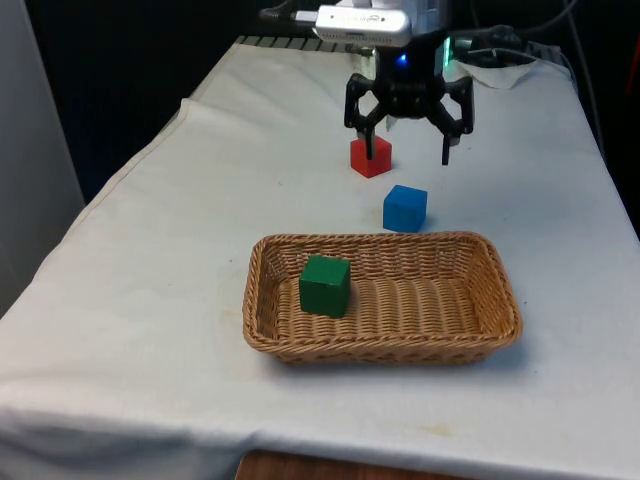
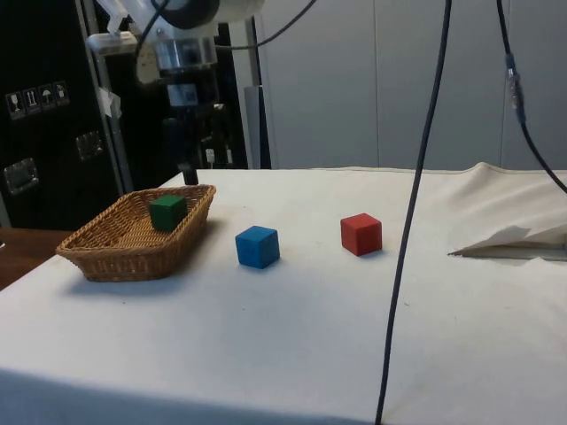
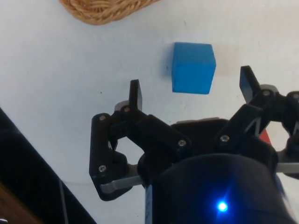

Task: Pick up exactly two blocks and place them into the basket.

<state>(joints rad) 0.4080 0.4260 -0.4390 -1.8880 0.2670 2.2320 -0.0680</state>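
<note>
A green block [image 1: 325, 285] [image 2: 166, 212] lies inside the wicker basket [image 1: 500, 300] [image 2: 115, 252], toward the front view's left. On the cloth just beyond the basket sits a blue block [image 1: 405, 208] [image 2: 258, 246], and a red block [image 1: 370, 156] [image 2: 361, 234] sits farther back. My gripper [image 1: 406, 152] [image 2: 189, 170] hangs open and empty above the table, over the area of the red and blue blocks. In the wrist view the blue block [image 3: 194, 67] lies on the cloth between and beyond the fingertips [image 3: 135, 95], with the basket's rim [image 3: 103, 9] past it.
A crumpled fold of white cloth [image 2: 514, 239] [image 1: 500, 70] lies at the robot's end of the table. A black cable [image 2: 416, 204] hangs across the side view. The table edges drop off at both sides in the front view.
</note>
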